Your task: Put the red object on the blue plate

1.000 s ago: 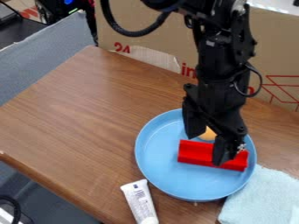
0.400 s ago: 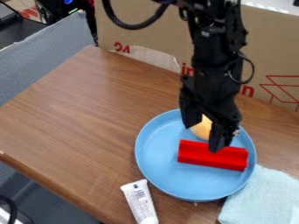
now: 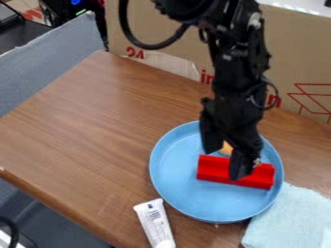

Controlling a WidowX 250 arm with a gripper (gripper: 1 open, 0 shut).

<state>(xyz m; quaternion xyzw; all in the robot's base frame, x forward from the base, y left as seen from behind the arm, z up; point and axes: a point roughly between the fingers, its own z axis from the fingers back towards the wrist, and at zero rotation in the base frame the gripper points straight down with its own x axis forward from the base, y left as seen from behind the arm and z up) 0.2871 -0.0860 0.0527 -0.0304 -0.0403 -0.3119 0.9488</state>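
Hidden/cut off: arm's upper links run out of frame at 12 o'clock. Gripper [image 3: 229, 162] covers the middle of the red object [image 3: 214, 170], so only its two ends show clearly. Orange-yellow round thing [image 3: 227, 148] peeks out behind the fingers; mostly blocked, can't tell what it is exactly. Pale teal cloth [image 3: 291, 225] is cut by the frame at 4–5 o'clock. White tube [image 3: 155, 225] is cut at the bottom edge, 6 o'clock; print on it too small to read. Cardboard box [image 3: 168, 44] w/ red print behind the table, partly behind the arm.

Count: 1 arm, 1 gripper, 1 red object, 1 blue plate [image 3: 175, 167], 1 cloth, 1 tube, 1 box, 1 orange-yellow thing.

Hand: points straight down, jaws spread wide, fingers straddling the red bar front and back. Whether the pads touch it, can't tell; not clamped.

Task thing: red object lies flat inside the blue plate, toward the plate's 3 o'clock side, long axis running roughly 9 to 3.

Edges/room: plate sits well in from the table's [image 3: 91, 116] front-left edge. Cloth touches or just overlaps the plate rim at 4 o'clock; tube just beside the rim at 7 o'clock. Wide bare wood from 8 to 11 o'clock.
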